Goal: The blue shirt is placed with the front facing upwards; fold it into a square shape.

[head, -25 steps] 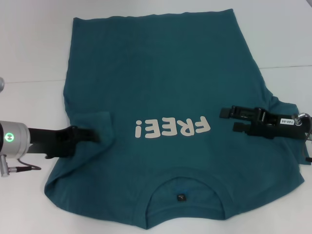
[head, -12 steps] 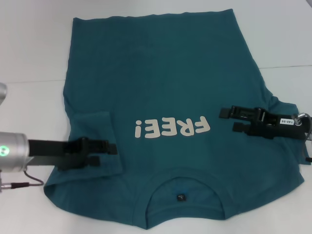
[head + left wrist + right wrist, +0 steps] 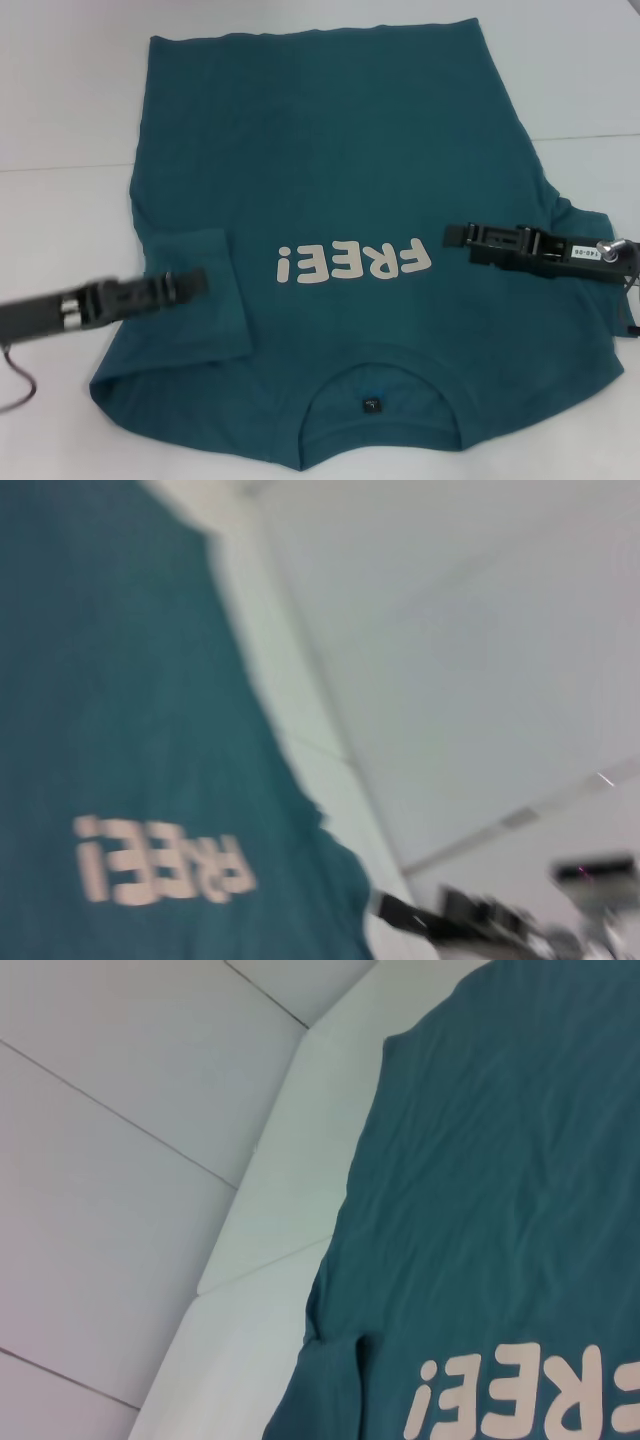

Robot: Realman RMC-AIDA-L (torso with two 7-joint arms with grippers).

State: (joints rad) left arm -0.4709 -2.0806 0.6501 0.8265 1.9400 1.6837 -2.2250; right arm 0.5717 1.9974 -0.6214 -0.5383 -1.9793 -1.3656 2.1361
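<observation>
Head view: the blue shirt [image 3: 340,200] lies flat on the white surface [image 3: 60,110], front up, collar [image 3: 372,395] nearest the robot, so the cream "FREE!" lettering [image 3: 352,262] reads upside down. Left sleeve [image 3: 195,290] is already tucked inward over the body, and that looks like the first fold toward a square! Left gripper [image 3: 195,282] is in the air well above the folded sleeve, smeared with motion; whether its fingers are spread or closed, I cannot tell. Right gripper [image 3: 458,238] reaches in over the right sleeve [image 3: 580,300], just beside the lettering, probably lined up for the matching fold; its fingers are spread. A small white label [image 3: 580,251] on that arm carries print too small to read.
</observation>
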